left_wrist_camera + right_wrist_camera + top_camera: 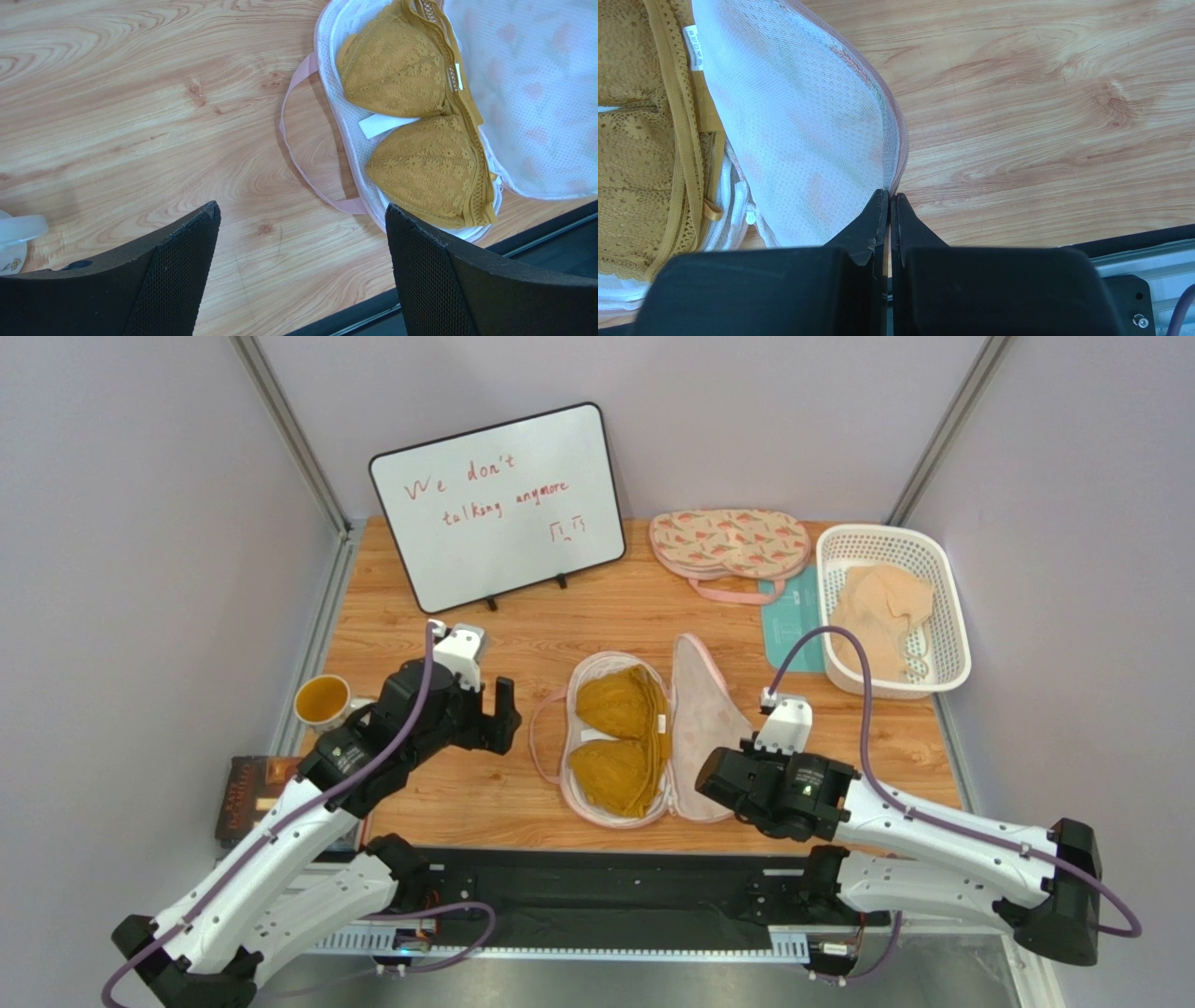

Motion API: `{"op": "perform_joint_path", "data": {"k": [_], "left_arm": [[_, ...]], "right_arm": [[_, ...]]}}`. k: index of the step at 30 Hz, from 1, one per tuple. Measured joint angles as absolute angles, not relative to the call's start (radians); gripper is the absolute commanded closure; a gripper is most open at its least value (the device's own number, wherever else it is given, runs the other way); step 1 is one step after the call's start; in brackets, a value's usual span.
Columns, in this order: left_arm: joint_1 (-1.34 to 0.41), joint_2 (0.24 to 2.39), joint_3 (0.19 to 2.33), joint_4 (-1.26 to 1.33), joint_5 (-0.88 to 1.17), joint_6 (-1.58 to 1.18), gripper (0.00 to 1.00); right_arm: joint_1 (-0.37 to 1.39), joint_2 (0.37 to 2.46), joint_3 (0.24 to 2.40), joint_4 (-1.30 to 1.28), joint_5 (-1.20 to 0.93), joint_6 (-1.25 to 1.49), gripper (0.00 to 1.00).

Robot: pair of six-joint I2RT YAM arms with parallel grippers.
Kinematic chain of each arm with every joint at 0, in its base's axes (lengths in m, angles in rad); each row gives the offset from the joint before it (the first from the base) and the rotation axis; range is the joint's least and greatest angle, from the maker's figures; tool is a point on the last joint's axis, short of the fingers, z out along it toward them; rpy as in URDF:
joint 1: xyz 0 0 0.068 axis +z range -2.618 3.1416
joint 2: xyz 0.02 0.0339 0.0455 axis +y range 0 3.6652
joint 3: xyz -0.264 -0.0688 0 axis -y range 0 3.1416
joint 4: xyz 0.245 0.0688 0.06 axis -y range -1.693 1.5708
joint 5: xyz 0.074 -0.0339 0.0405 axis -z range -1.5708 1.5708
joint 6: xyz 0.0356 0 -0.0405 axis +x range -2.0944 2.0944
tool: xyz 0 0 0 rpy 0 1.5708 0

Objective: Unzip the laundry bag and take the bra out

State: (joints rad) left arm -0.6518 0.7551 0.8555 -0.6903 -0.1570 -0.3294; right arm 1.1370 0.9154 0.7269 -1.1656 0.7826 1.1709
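On the wooden table (421, 637), near the front edge between the two arms, the laundry bag (697, 721) lies unzipped and open, its top half folded out to the right and held up off the table with the white mesh lining showing. The bra (620, 738) sits inside the left half, cups up, mustard lace, not lifted out. The pink loop strap (298, 157) trails off the bag's left side onto bare wood.

The left gripper (302, 269) hangs just left of the bag with jaws spread wide and nothing between them; it touches neither the strap nor the bag. The right gripper (889, 210) has its fingers pressed together right at the pink-trimmed rim of the folded-out half, and they look pinched on that edge.

At the back, a whiteboard (498, 504) with red writing stands propped up. A second printed pouch (730, 543) lies zipped beside it. A white basket (948, 602) at the right holds pale peach fabric (881, 613). A cup (323, 700) sits at the left edge.
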Motion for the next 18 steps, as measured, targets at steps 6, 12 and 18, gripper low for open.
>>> {"op": "perform_joint_path", "data": {"k": [6, 12, 18], "left_arm": [[-0.652, 0.757, 0.855, -0.691, -0.16, -0.327, 0.07], [-0.652, 0.757, 0.855, -0.692, -0.163, -0.327, 0.07], [-0.652, 0.757, 0.855, -0.692, -0.164, -0.326, 0.07]], "right_arm": [[1.117, 0.915, 0.727, -1.196, 0.783, 1.192, 0.84], [1.112, 0.894, 0.729, -1.262, 0.788, 1.227, 0.08], [1.111, 0.812, 0.807, -1.325, 0.804, 1.206, 0.03]]}}
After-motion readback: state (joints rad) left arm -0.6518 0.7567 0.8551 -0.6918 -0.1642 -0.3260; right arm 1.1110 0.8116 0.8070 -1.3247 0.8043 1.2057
